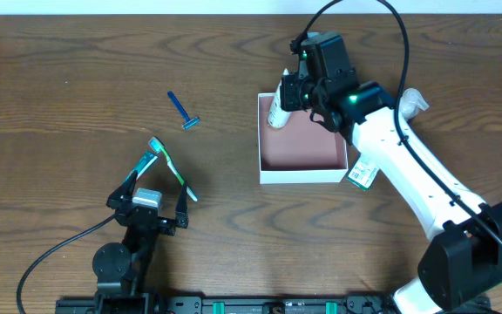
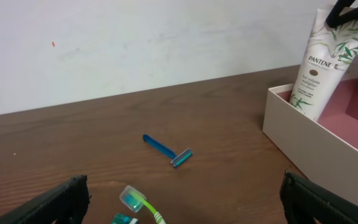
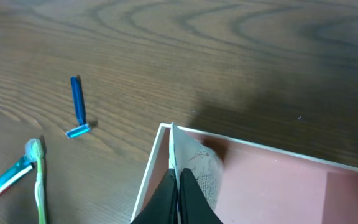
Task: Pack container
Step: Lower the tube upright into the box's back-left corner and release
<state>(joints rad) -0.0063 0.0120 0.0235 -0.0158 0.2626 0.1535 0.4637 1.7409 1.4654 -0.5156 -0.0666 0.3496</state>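
My right hand (image 3: 178, 183) is clamped shut on a white shampoo tube (image 2: 325, 59), pinching it near the top. The tube stands slightly tilted in the far left corner of the box (image 1: 301, 176), with its bottom end down inside. That's the one box, white walls and pink inside, sitting on the table (image 1: 59, 70) right of centre. Nothing else in it that I can see.

My left hand (image 1: 158, 181) is spread wide open, gripping nothing, hanging over the loose stuff on the left.

The count: one tube, one blue razor (image 1: 183, 112) lying by itself, one green-and-white toothbrush (image 3: 39, 180), and a teal thing (image 3: 2, 180) beside it that's cut off, can't tell what it is. My right arm half covers a green-and-white packet (image 1: 362, 174) just beside the box's right near corner, and something white (image 1: 412, 103) peeks out behind the arm too.
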